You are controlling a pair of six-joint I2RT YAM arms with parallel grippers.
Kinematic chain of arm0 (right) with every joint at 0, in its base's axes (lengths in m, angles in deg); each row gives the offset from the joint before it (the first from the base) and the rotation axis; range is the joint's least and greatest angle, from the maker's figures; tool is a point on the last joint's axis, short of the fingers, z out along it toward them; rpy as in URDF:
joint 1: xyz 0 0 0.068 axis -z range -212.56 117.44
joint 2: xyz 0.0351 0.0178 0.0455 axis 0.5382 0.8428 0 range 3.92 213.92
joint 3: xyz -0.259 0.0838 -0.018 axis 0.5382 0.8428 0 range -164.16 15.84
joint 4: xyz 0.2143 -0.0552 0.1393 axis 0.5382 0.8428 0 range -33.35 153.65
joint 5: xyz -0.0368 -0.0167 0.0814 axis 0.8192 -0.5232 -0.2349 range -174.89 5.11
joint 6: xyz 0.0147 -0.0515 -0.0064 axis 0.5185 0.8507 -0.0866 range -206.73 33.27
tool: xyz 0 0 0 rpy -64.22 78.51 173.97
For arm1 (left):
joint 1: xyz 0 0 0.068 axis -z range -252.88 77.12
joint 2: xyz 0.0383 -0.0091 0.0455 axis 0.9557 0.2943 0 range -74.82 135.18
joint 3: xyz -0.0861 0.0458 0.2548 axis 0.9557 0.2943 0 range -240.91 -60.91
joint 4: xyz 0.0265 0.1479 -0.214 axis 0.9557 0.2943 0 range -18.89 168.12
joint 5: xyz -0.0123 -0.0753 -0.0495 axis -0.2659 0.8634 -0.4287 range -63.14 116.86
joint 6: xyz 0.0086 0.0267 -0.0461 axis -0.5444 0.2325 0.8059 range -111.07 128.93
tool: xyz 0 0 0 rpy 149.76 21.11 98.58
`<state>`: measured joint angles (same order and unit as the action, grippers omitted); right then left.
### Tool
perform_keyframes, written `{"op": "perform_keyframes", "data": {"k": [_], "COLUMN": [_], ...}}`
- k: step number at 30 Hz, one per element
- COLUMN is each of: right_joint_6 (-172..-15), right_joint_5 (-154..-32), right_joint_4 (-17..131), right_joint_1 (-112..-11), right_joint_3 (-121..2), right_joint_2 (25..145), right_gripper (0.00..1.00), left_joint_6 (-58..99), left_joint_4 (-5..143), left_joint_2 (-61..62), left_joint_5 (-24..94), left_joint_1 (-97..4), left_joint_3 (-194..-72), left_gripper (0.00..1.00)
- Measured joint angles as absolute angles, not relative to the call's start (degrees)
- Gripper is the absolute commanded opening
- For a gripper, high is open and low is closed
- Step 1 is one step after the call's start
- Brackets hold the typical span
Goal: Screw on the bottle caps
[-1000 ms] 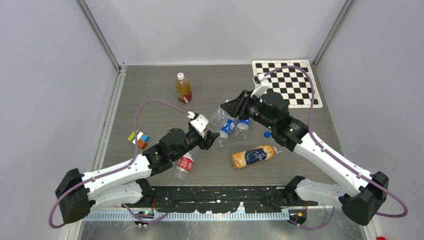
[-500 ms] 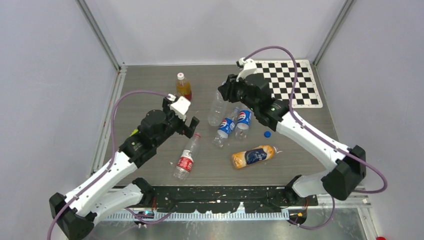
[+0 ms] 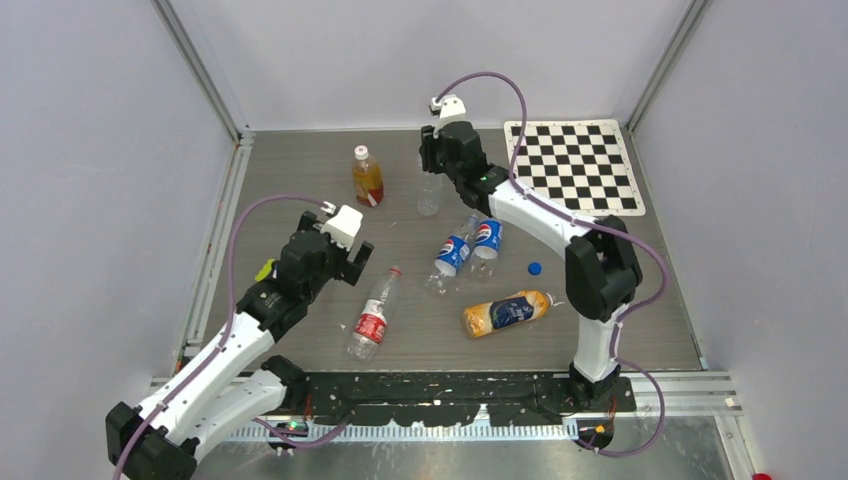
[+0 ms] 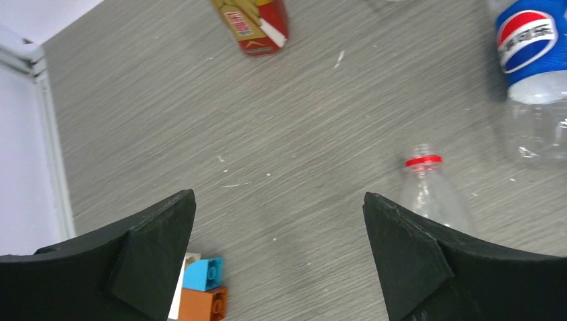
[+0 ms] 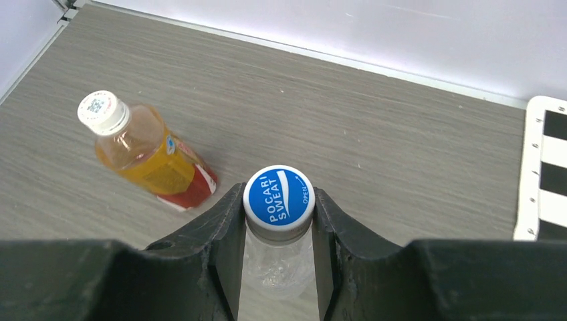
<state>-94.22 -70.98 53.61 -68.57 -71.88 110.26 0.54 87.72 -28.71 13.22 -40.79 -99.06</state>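
1. Nearest the arm bases, an orange-drink bottle (image 3: 505, 312) lies on its side on the grey table (image 3: 300, 170). To its left lies a red-labelled bottle (image 3: 371, 322), its red-ringed neck pointing away from the bases.
2. The left gripper (image 4: 278, 196) hangs over bare table just left of that neck, its fingers spread wide and holding nothing. Some toy blocks (image 4: 204, 291) show by its left finger.
3. A loose blue cap (image 3: 535, 268) rests alone on the table, near two Pepsi bottles (image 3: 452, 255) that lie side by side to its left.
4. Farther back, an amber tea bottle (image 3: 367, 180) stands with its white cap (image 5: 102, 112) on.
5. To the right of it, the right gripper (image 3: 430, 168) carries an upright clear bottle (image 3: 428, 197). Its fingers pinch the Pocari Sweat cap (image 5: 278, 195) from both sides, and that cap sits on the bottle's mouth.
6. A checkerboard (image 3: 575, 165) lies flat in the far right corner.
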Motion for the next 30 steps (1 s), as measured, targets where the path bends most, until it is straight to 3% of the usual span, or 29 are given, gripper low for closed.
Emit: {"op": "perform_keyframes", "data": {"k": [14,21,26,30], "right_joint_6": [-92.75,-90.85,-89.73,-89.32], "right_joint_5": [-72.92,-74.47,-75.06,-75.48], "right_joint_4": [48.91,48.64,48.69,48.71], "right_joint_1": [-68.51,-68.92,-69.60,-69.88], "right_joint_3": [-80.97,-81.11,-81.11,-81.11], "right_joint_2": [122.44,122.59,122.59,122.59], "right_gripper": [0.01,0.08,0.31,0.42], "left_joint_6": [-2.19,-2.69,-3.43,-3.63], "left_joint_4": [84.17,83.15,82.21,81.51], "left_joint_2": [-32.12,-32.73,-32.84,-32.88], "left_joint_5": [5.35,4.95,4.98,5.02], "left_joint_1": [-41.03,-41.03,-41.03,-41.03], "left_joint_3": [-96.59,-95.48,-95.17,-94.93], "left_gripper": [1.00,1.00,1.00,1.00]}}
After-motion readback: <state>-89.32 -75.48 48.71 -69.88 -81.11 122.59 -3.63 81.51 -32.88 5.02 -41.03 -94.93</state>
